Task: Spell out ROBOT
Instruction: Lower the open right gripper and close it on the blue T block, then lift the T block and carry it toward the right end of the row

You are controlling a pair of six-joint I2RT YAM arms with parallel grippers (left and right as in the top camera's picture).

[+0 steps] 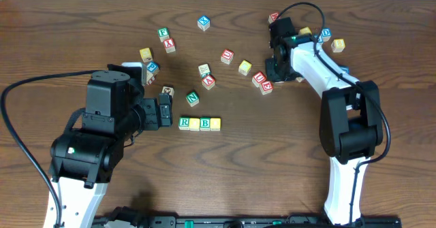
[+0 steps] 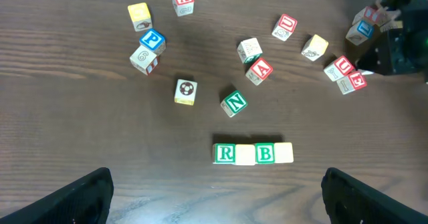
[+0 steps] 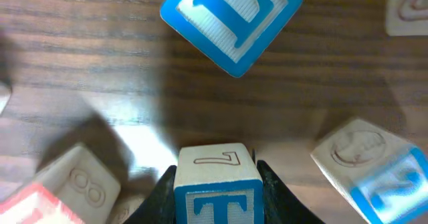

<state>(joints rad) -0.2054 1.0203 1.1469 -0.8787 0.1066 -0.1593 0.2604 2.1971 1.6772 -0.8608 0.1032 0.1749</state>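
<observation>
On the wooden table lies a row of touching blocks: a green R [image 2: 225, 153], a pale block [image 2: 245, 154], a green B [image 2: 265, 153] and another pale block [image 2: 284, 152]. The row also shows in the overhead view [image 1: 199, 124]. My left gripper [image 2: 227, 204] is open and empty, high above the table, left of the row. My right gripper [image 3: 217, 184] is shut on a blue T block [image 3: 217, 200], far right at the back of the table [image 1: 275, 32]. A blue L block [image 3: 231, 20] lies just ahead of it.
Loose blocks are scattered behind the row: green N [image 2: 234, 103], red A [image 2: 261, 69], red U [image 2: 285, 27], blue P [image 2: 152, 40], red U and E [image 2: 344, 73]. A blue-and-white block [image 3: 374, 164] and a block marked 8 [image 3: 73, 184] flank the T.
</observation>
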